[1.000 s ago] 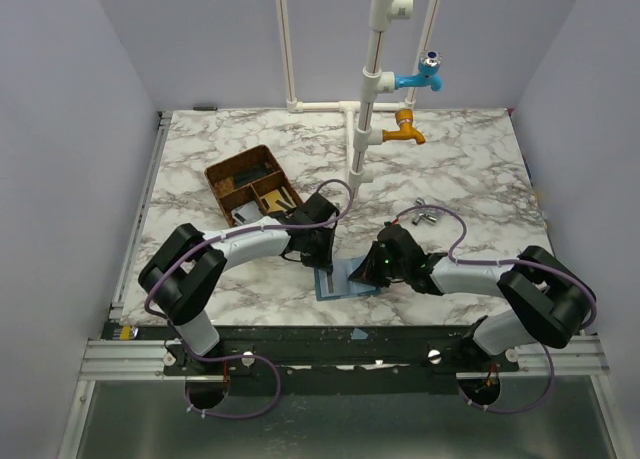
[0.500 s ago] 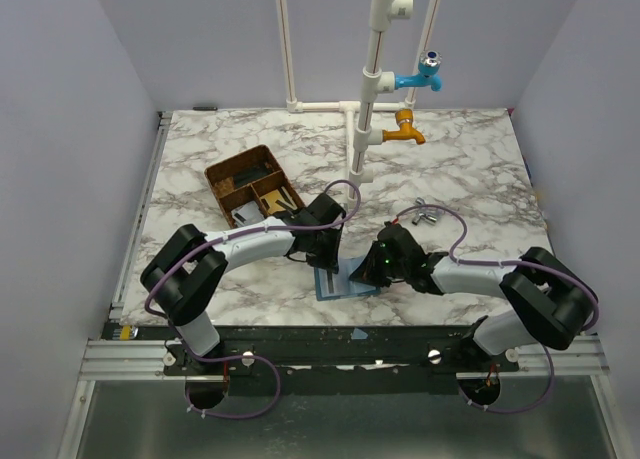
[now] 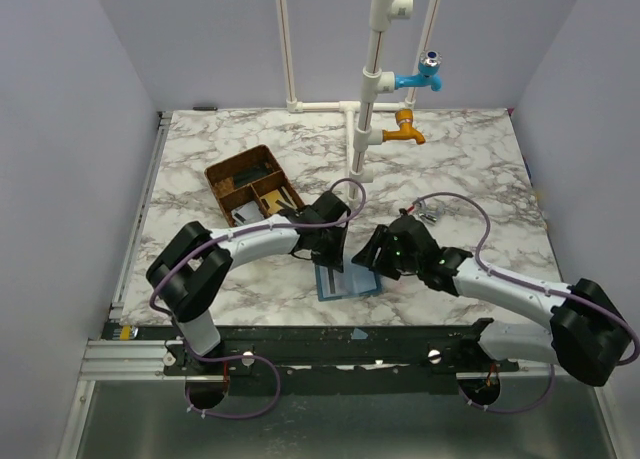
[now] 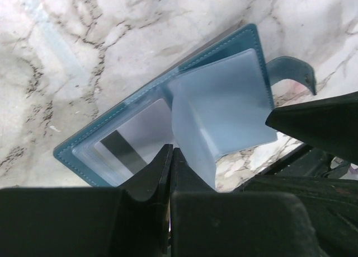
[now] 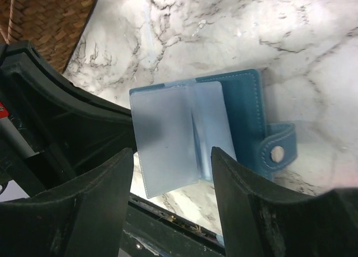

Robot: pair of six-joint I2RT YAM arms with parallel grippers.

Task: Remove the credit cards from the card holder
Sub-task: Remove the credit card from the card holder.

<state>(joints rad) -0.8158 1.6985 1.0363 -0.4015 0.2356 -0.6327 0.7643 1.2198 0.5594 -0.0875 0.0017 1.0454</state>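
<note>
Right end effector (image 3: pixel 372 256) now hangs clear of the card holder (image 3: pixel 347 281) with its jaws parted; a second ago it sat closed down on it. Right elbow has swung out toward the near right corner. Left arm has hardly shifted.

Top view: one blue card holder lies on the marble worktop (image 3: pixel 480 169) close to the near edge, between the two end effectors. Left end effector (image 3: pixel 330 251) touches its middle, by the fold. One brown divided tray (image 3: pixel 253 184) sits beyond the left arm. One white pipe frame carries two taps, one blue tap (image 3: pixel 428 76) and one orange tap (image 3: pixel 405 131). One small metal piece (image 3: pixel 428 216) lies behind the right wrist.

Left wrist view: fingers pressed together, tips on the open holder at its fold. Cannot tell if a thin leaf is pinched. One pale leaf (image 4: pixel 224 111) stands up; card or sleeve, cannot tell. One clear pocket (image 4: pixel 134 136) lies flat. One strap (image 4: pixel 291 72) curls off the far edge.

Right wrist view: jaws wide, nothing between them. Holder lies open below, two pale leaves meeting at a crease, one snap (image 5: pixel 276 153) on the strap.
</note>
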